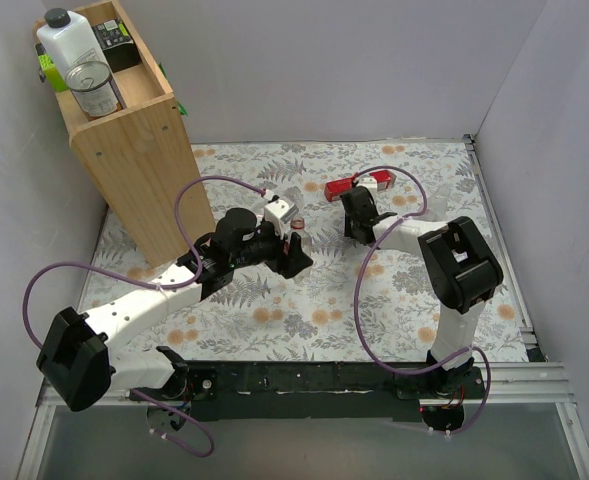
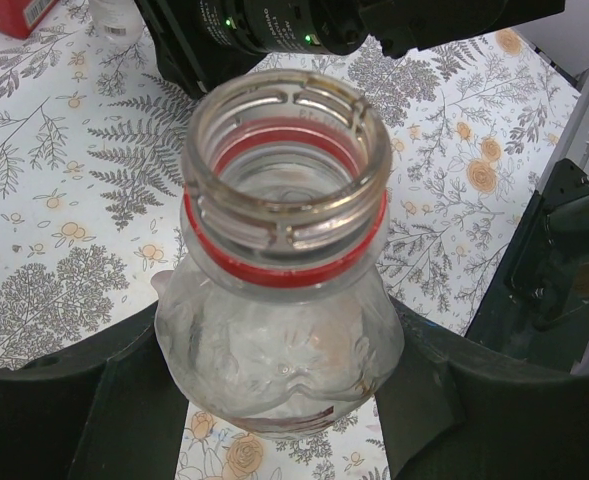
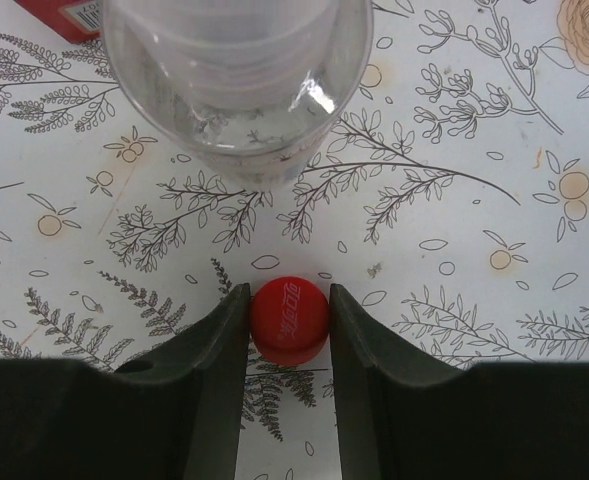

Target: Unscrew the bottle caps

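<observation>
In the left wrist view a clear plastic bottle stands upright with no cap on its open threaded neck and a red ring below the thread. My left gripper is shut on the bottle's body, a finger on each side. From above, that bottle is at mid-table in the left gripper. One of the bottle caps, a small red one, is pinched between the jaws of my right gripper, just above the floral cloth. The right gripper hangs to the right of the held bottle.
A second clear bottle lies just ahead of the right gripper, beside a long red box. A wooden shelf with a white jug and a tin can stands at the back left. White walls enclose the table.
</observation>
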### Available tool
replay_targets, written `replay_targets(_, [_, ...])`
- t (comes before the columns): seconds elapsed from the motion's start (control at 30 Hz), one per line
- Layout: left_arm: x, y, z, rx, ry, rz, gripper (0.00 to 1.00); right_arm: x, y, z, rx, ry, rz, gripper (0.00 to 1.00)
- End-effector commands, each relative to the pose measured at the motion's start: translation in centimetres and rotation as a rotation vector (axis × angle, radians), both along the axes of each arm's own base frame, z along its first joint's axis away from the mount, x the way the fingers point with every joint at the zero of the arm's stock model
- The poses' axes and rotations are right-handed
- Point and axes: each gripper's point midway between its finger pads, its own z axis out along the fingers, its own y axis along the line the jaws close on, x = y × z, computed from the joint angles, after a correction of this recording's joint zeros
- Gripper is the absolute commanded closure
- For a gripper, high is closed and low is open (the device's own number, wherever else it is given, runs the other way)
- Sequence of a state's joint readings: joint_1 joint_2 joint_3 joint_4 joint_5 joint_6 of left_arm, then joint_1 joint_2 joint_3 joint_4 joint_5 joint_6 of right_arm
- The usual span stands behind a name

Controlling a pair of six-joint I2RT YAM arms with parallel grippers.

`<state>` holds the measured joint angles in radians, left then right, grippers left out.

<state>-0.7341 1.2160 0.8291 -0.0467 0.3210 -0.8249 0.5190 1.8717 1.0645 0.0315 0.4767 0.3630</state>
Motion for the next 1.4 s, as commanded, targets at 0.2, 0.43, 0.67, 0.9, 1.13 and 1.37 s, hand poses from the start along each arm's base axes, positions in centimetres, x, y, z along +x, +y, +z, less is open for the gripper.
replay_targets(0.2, [0.4, 0.0, -0.1, 0.019, -0.025, -0.001, 0.81, 2.0, -0.7, 0.3, -0.012, -0.025, 0.018, 0.49])
replay_targets(0.43, [0.5, -0.1, -0.5, 0.031, -0.02, -0.004, 0.81, 2.5, 0.3, 2.0, 0.026, -0.053, 0.071, 0.41])
replay_targets(0.67, [0.5, 0.0, -0.3, 0.027, -0.028, -0.005, 0.81, -0.6, 0.9, 7.4, 0.094, -0.13, 0.169, 0.37])
replay_targets(0.9, [0.3, -0.4, -0.7, 0.025, -0.009, -0.02, 0.81, -4.9, 0.7, 15.6, 0.14, -0.255, 0.287, 0.36])
replay_targets(1.13, [-0.8, -1.1, -0.7, 0.018, -0.011, -0.079, 0.81, -10.0, 5.7, 24.3, 0.338, -0.213, 0.647, 0.34])
replay_targets(1.37, [-1.1, -1.7, -2.3, 0.081, 0.006, -0.089, 0.81, -15.9, 9.2, 31.7, 0.582, -0.27, 0.896, 0.36])
